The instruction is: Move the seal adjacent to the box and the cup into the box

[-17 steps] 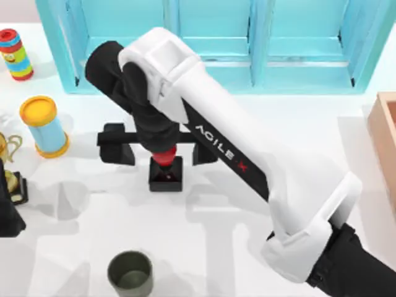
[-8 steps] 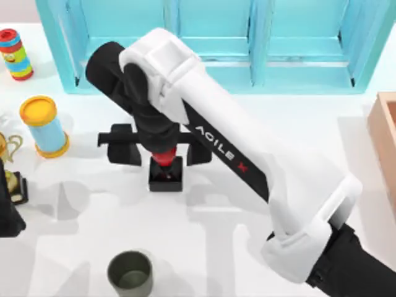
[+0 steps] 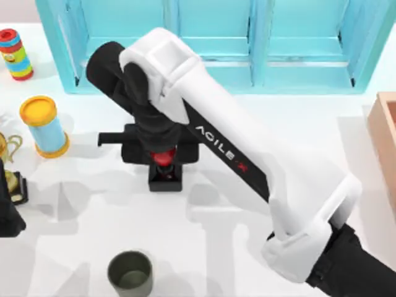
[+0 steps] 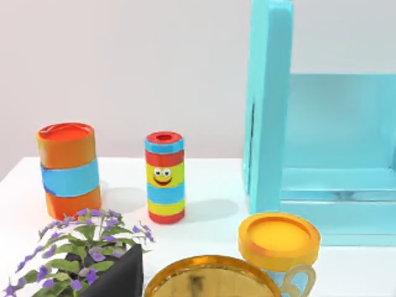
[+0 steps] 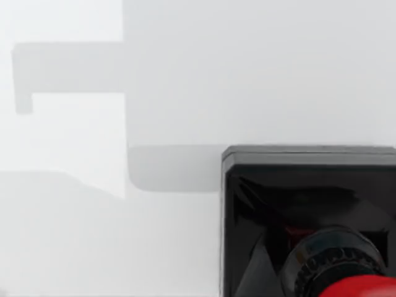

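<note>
The seal (image 3: 166, 178), a black square block with a red knob, stands on the white table left of centre. My right gripper (image 3: 163, 154) comes down on it from above, and its black fingers (image 3: 133, 151) are pressed against both sides of the red knob. Up close, the right wrist view has the seal (image 5: 309, 216) with its black base and red knob. The dark olive cup (image 3: 130, 273) stands upright near the front edge, apart from the gripper. At the table's right edge, part of the tan box (image 3: 385, 139) is in view. My left arm (image 3: 7, 213) is parked at the far left edge.
A big turquoise shelf unit (image 3: 216, 43) spans the back. On the left stand a blue cylinder with yellow ends (image 3: 44, 127), a striped cylinder (image 3: 15, 52) and a gold trophy (image 3: 7, 164). The left wrist view has an orange-and-blue can (image 4: 68, 170) and a purple-flowered plant (image 4: 80, 260).
The right gripper's fingers have drawn together from wide apart to clamp the seal's red knob. The seal, the cup and the left arm have stayed put.
</note>
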Robot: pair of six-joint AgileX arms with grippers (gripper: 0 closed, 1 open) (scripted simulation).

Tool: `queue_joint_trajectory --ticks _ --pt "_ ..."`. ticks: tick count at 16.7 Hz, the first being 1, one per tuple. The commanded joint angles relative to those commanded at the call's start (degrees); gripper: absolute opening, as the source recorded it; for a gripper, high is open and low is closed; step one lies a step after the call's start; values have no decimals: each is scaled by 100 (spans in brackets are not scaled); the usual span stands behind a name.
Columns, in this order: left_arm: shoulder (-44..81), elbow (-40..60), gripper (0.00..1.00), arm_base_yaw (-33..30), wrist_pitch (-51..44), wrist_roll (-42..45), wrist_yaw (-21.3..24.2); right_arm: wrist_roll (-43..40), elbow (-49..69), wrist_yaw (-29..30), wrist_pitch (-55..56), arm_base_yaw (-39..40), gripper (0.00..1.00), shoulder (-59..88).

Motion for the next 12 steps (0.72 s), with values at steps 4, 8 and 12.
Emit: queue_joint_trajectory --ticks 4,8,12 --pt "0 0 100 0 0 0 0 0 0 0 0 0 0 0" --pt "0 0 100 0 0 0 0 0 0 0 0 0 0 0" --pt "0 0 100 0 0 0 0 -31 -199 -6 95 0 0 -180"
